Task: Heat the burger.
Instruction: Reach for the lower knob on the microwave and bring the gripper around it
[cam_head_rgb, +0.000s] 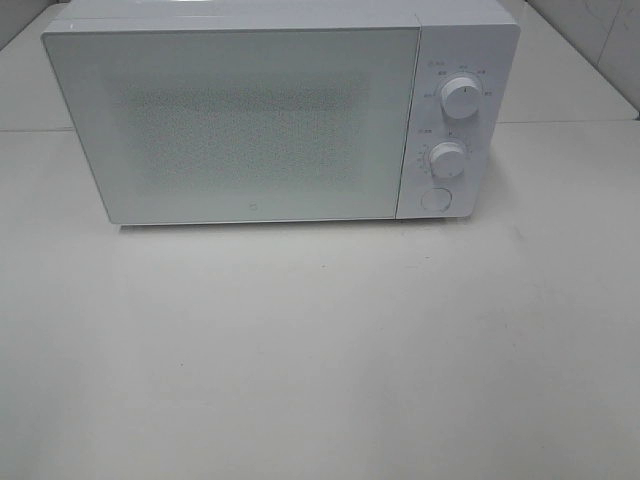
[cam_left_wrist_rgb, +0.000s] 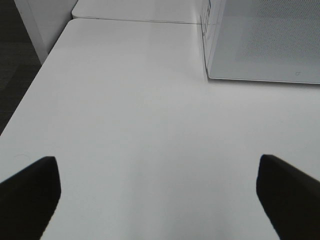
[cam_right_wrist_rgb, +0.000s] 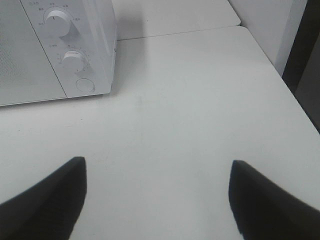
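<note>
Microwave oven (cam_head_rgb: 250, 120), white, set toward the far side of a white table (cam_head_rgb: 320, 350), viewed from high and in front. Door (cam_head_rgb: 235, 125) shut, its pale window panel finely perforated and showing nothing of the interior. Control strip at the right of the door: upper dial (cam_head_rgb: 460, 95), lower dial (cam_head_rgb: 447, 160) and, beneath them, a round push button (cam_head_rgb: 436, 198), all white. Left gripper (cam_left_wrist_rgb: 157, 167), visible in the left wrist view only: two dark fingers (cam_left_wrist_rgb: 30, 192) spread wide, nothing between them, over bare tabletop short of the oven's left front corner. Right gripper (cam_right_wrist_rgb: 157, 167), visible in the right wrist view only: dark fingers likewise wide apart and holding nothing, over the tabletop in front and to the right of the control strip. Neither gripper touching the oven. Burger: in none of the three views; position not to be told, the shut door hiding the oven's interior
</note>
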